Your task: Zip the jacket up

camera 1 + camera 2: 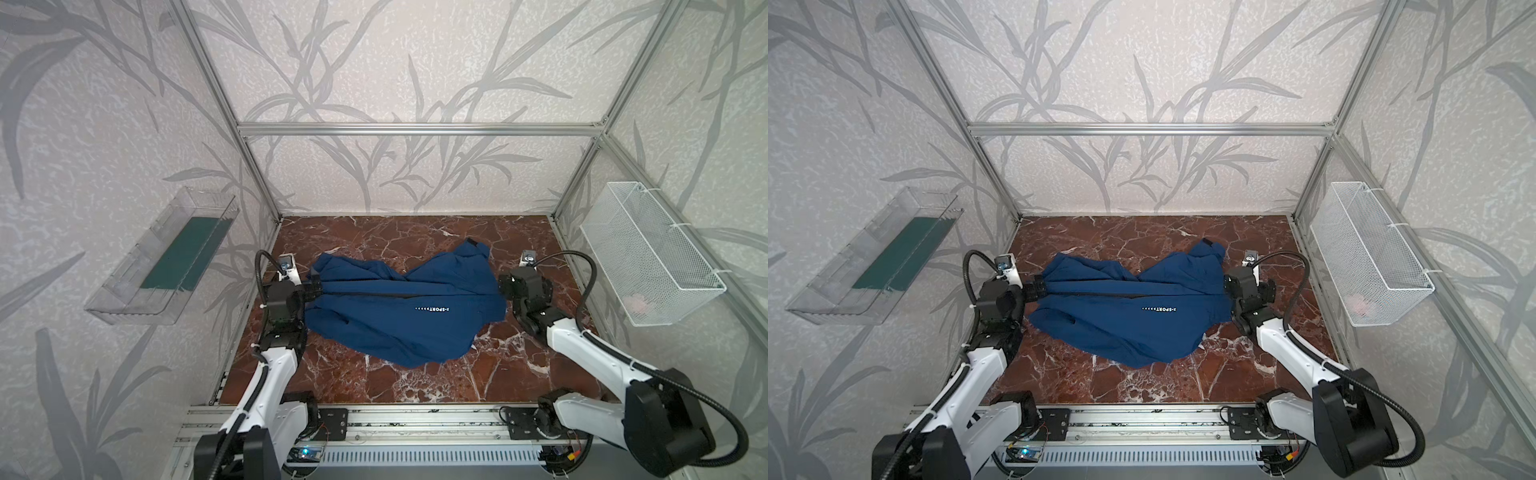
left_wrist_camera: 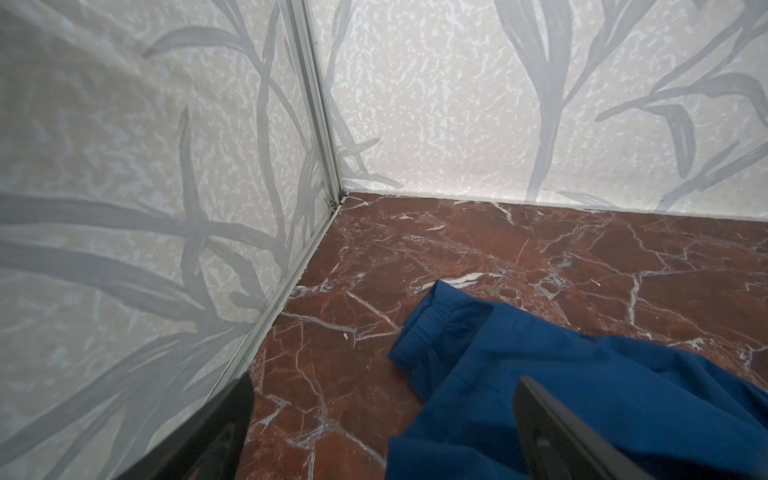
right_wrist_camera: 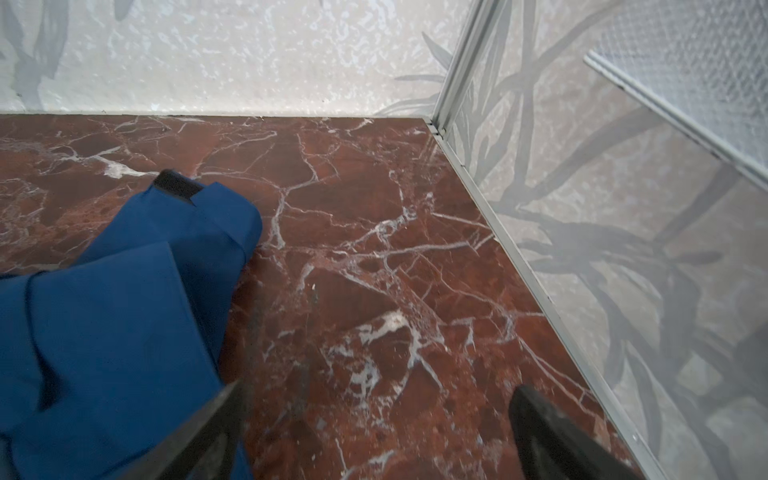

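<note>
The large navy blue soft jacket [image 1: 395, 320] is lying on the red-brown marble tabletop [image 1: 415, 382], stretching between the left gripper [image 1: 312, 286] and the right gripper [image 1: 503, 286]. Both are standing with jaws spread wide, holding nothing. Its dark front zipper [image 1: 407, 294] is looking closed along its length, so little seems left.

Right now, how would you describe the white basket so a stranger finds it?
Start at the red marble table where the blue jacket lies. On the wall to its right in both top views hangs the basket. It is white wire mesh, unlike the clear plastic tray on the opposite wall.
</note>
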You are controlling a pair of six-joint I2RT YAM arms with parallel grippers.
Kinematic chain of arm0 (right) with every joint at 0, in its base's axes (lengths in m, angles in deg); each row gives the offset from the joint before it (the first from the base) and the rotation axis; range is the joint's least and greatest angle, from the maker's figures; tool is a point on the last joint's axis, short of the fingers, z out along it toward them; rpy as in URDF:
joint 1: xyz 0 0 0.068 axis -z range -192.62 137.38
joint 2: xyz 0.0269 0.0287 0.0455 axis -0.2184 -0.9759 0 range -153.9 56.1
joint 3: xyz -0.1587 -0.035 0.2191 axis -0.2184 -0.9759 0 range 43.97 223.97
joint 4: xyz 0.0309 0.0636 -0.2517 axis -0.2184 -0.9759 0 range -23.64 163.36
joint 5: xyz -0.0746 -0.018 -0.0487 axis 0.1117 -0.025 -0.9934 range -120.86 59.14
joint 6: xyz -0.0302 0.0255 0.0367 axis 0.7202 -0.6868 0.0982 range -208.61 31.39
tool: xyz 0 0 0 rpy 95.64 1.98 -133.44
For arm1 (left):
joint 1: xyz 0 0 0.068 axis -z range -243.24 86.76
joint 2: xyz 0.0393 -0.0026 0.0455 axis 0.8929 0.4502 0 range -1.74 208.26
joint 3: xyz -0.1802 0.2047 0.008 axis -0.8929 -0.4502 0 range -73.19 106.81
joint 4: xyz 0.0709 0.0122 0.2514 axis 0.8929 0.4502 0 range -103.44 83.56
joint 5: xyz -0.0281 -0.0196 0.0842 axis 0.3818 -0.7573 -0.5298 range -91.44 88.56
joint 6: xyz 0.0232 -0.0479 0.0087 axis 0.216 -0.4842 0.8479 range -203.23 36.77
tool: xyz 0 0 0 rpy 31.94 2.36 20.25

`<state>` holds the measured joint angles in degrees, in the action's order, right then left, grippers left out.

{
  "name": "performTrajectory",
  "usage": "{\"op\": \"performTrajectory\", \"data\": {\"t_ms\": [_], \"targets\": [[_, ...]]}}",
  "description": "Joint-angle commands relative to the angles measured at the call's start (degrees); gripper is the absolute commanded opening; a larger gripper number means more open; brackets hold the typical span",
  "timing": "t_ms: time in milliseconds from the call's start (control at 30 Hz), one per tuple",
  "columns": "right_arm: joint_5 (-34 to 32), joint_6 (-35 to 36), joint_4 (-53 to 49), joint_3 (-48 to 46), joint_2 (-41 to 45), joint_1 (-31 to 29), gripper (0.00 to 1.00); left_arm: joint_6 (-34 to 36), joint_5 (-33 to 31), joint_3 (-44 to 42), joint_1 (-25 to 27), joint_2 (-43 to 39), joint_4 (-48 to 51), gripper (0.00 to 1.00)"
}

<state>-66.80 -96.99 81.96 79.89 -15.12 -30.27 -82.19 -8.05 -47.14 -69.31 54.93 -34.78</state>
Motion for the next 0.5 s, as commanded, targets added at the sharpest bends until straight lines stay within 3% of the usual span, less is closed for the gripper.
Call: {"op": "performTrajectory", "data": {"t_ms": [0,267,467], "targets": [[0.47,5.13,6.94,1.48,-4.35,0.81,0.99,-2.23,-0.95,3.43,-0.21,3.88,-4.19,0.99],[7.42,6.0,11.6,4.06,-12.81,4.03,0.99,-3.6,-0.53,8.69,-0.34,16.56,-9.77,0.99],[11.14,7.05,13.63,4.77,-14.2,5.26,0.99,-4.91,2.3,7.31,-0.28,19.63,-10.1,0.99]]}}
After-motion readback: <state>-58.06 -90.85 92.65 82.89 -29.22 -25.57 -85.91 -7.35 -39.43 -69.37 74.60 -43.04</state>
